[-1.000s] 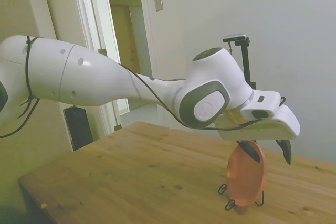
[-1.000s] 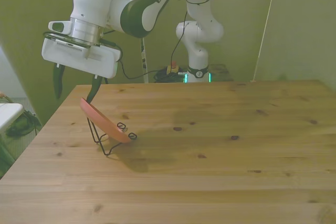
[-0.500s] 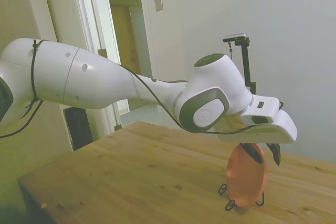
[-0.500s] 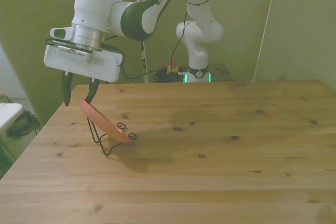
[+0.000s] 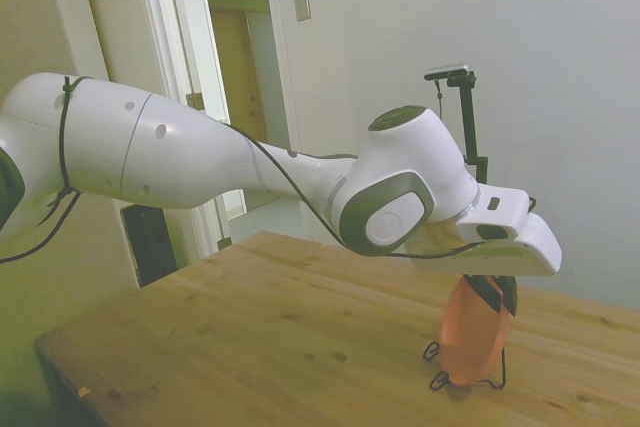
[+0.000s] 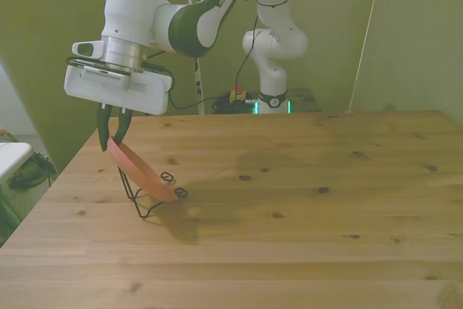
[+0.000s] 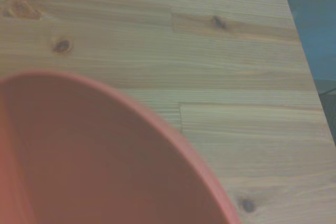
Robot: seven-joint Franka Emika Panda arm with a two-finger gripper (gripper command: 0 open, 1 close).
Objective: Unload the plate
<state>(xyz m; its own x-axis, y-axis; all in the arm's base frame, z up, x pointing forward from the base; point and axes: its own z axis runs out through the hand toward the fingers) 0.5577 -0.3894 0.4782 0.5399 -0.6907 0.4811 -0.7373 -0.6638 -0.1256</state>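
The salmon-pink plate point(image 6: 142, 172) leans tilted in a thin black wire stand point(image 6: 142, 206) near the table corner at the front view's left. My gripper point(image 6: 112, 140) hangs straight above it, its dark fingers pinched together on the plate's upper rim. From the side, the plate point(image 5: 468, 341) looks narrow and nearly edge-on, still low in the wire stand point(image 5: 440, 378), with the gripper point(image 5: 497, 304) clamped on its top edge. Up close in the wrist view, the plate point(image 7: 79, 156) fills the frame's lower part over the wood.
The wooden table point(image 6: 304, 208) stretches wide toward the front view's right. Its edge runs close beside the stand at the front view's left. The base of my white robot arm point(image 6: 273, 30) stands behind the table. A doorway point(image 5: 240, 97) shows in the side view.
The fingers, spread wide on either side of the plate's rim a second ago, have shut onto it. The plate has turned more edge-on in the side view and the stand shifted slightly.
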